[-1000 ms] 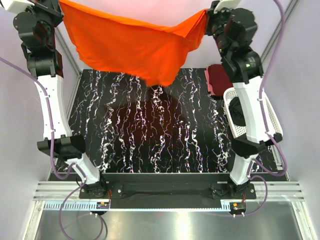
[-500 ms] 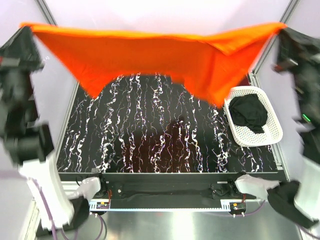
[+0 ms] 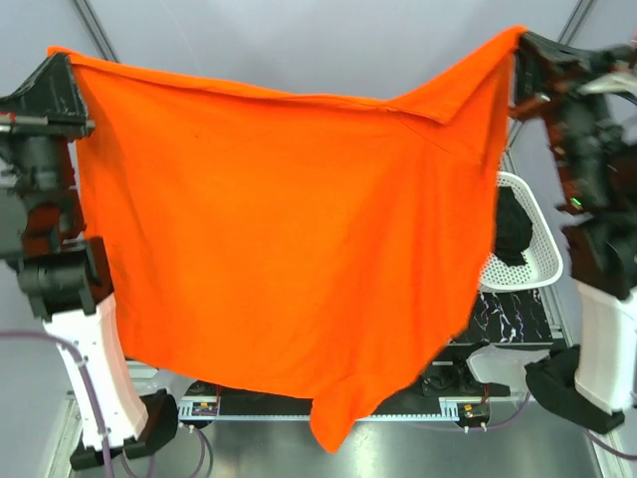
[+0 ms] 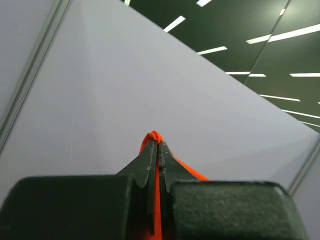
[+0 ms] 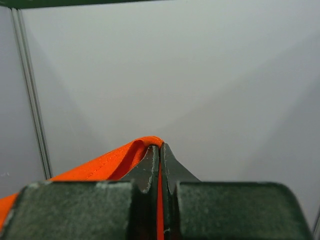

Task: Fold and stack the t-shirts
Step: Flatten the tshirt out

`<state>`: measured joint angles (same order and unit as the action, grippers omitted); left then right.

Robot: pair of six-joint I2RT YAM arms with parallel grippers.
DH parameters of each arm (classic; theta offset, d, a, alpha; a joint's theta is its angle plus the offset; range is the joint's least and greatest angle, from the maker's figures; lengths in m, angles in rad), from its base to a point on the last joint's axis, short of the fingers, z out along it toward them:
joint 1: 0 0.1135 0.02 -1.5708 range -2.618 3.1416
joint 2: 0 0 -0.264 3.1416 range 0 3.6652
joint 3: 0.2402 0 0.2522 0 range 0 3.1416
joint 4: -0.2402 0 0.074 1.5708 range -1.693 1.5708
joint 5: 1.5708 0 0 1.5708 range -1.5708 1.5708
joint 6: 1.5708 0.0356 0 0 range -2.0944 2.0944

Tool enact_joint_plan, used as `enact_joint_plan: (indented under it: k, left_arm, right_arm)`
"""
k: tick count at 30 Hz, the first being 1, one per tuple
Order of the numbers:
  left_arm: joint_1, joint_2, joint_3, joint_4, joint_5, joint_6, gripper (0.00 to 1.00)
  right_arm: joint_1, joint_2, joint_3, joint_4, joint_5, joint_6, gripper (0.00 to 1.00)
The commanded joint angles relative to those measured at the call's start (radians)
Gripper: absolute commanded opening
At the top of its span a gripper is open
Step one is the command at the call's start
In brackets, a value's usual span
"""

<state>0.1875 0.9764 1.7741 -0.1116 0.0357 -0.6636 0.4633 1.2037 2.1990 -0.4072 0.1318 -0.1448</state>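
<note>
Pale grey walls close in the cell on the overhead view, and I see the orange shirt (image 3: 289,269) spread like a curtain across almost the whole frame. It hangs in the air between the 2 arms. Its top edge stretches from the left gripper (image 3: 62,60) at the upper left to the right gripper (image 3: 516,42) at the upper right, and 1 loose corner droops lowest at the bottom centre. It hides most of the black marbled table (image 3: 508,309). Only a patch shows at the right, next to the white basket (image 3: 542,261), where the black shirt (image 3: 513,231) lies.

On the left wrist camera, I see the left gripper (image 4: 158,150) with its jaws pressed together on a small bunch of orange cloth that pokes out at the tips. Behind it are a grey wall and a dark ceiling with strip lights.

On the right wrist camera, the right gripper (image 5: 160,155) likewise pinches the shirt's edge, which runs off to the lower left against plain wall.
</note>
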Motion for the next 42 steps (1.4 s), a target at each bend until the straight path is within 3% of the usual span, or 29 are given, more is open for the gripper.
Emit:
enact_joint_plan:
  k: [1, 4, 9, 13, 15, 18, 21, 27, 33, 35, 42]
  left_arm:
    - [0.007, 0.074, -0.031, 0.105, -0.066, 0.005, 0.00]
    - [0.007, 0.155, -0.048, 0.193, -0.077, 0.018, 0.00]
    - [0.007, 0.318, 0.019, 0.322, -0.073, 0.022, 0.00]
    - [0.007, 0.462, 0.163, 0.339, -0.072, 0.033, 0.00]
    - [0.007, 0.521, 0.211, 0.345, -0.071, 0.044, 0.00]
    - [0.009, 0.559, 0.257, 0.329, -0.069, 0.059, 0.00]
    - [0.009, 0.521, 0.174, 0.343, -0.059, 0.058, 0.00]
    - [0.009, 0.343, -0.218, 0.400, -0.063, 0.036, 0.00]
    - [0.009, 0.044, -0.712, 0.380, -0.097, 0.042, 0.00]
    - [0.010, -0.065, -0.874, 0.319, -0.131, 0.041, 0.00]
    - [0.013, -0.329, -1.180, -0.026, -0.312, -0.017, 0.00]
  right_arm:
    - [-0.005, 0.097, -0.041, 0.145, 0.005, -0.053, 0.00]
    - [-0.008, 0.197, -0.032, 0.226, 0.000, -0.070, 0.00]
    - [-0.015, 0.425, 0.126, 0.309, 0.000, -0.094, 0.00]
    - [-0.040, 0.644, 0.492, 0.242, -0.032, -0.104, 0.00]
    - [-0.058, 0.724, 0.560, 0.238, -0.034, -0.108, 0.00]
    - [-0.083, 0.682, 0.455, 0.310, -0.037, -0.079, 0.00]
    - [-0.106, 0.622, 0.312, 0.327, -0.049, -0.061, 0.00]
    - [-0.114, 0.412, -0.079, 0.389, -0.057, 0.008, 0.00]
    - [-0.114, 0.157, -0.592, 0.415, -0.115, 0.139, 0.00]
    - [-0.112, 0.059, -0.701, 0.371, -0.173, 0.217, 0.00]
    - [-0.107, -0.228, -1.143, 0.214, -0.352, 0.425, 0.00]
